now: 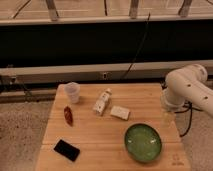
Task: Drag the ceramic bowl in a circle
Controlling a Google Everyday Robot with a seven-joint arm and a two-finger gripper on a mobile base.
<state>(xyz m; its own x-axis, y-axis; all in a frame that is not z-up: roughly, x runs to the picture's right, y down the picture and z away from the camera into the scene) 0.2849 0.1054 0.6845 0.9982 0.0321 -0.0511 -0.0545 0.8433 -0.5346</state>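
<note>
Nothing legible shows. The white bottle (102, 102) on the table (95, 145) carries a label whose print cannot be made out. The tool (167, 116) hangs over the table's right edge and bears no readable marking.

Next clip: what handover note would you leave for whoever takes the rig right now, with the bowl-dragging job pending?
End effector: hangs below the white arm at the table's right edge, behind and to the right of the bowl, apart from it.
Bowl: upright at the front right of the wooden table, touching nothing else.
Done: no contact with the bowl yet.
Left: bring the end effector to the bowl, engage it, drag it round in a circle.
Watch: the white packet is the closest item, behind and left of the bowl.
</note>
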